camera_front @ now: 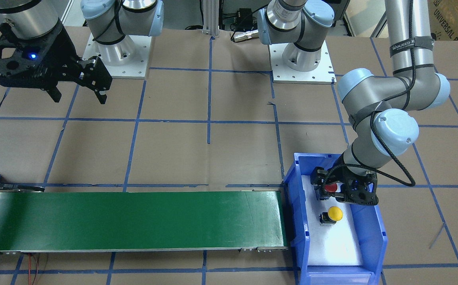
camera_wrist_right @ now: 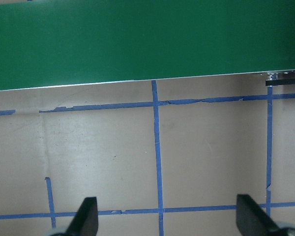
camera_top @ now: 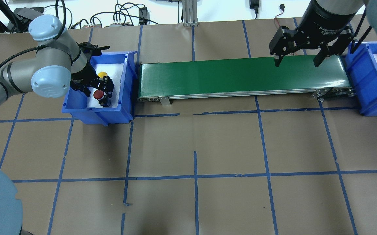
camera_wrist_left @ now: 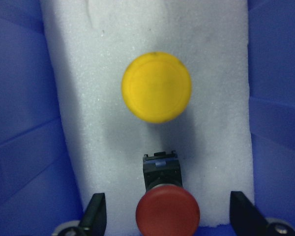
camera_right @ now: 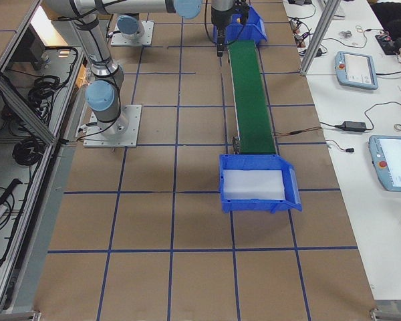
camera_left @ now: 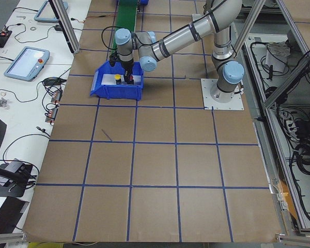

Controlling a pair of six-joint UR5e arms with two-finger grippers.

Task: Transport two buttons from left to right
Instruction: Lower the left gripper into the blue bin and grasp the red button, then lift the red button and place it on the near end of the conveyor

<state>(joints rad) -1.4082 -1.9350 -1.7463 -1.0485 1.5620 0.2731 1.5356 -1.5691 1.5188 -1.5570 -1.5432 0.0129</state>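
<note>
The red button [camera_wrist_left: 167, 214] and the yellow button [camera_wrist_left: 157, 94] stand on white foam in the blue left bin [camera_top: 110, 116]. My left gripper [camera_wrist_left: 168, 216] is down in this bin, open, with one finger on each side of the red button [camera_front: 331, 187] and a gap to the cap on both sides. The yellow button [camera_front: 335, 213] stands free just beyond it. My right gripper [camera_top: 296, 62] is open and empty, hovering above the table beside the green conveyor belt [camera_top: 240, 75].
A second blue bin [camera_top: 368, 81] with a white foam floor stands at the belt's right end. The belt [camera_front: 134, 219] runs between the two bins. The table is brown paper with blue tape lines. The left bin's walls [camera_wrist_left: 19, 123] stand close on both sides of the left gripper.
</note>
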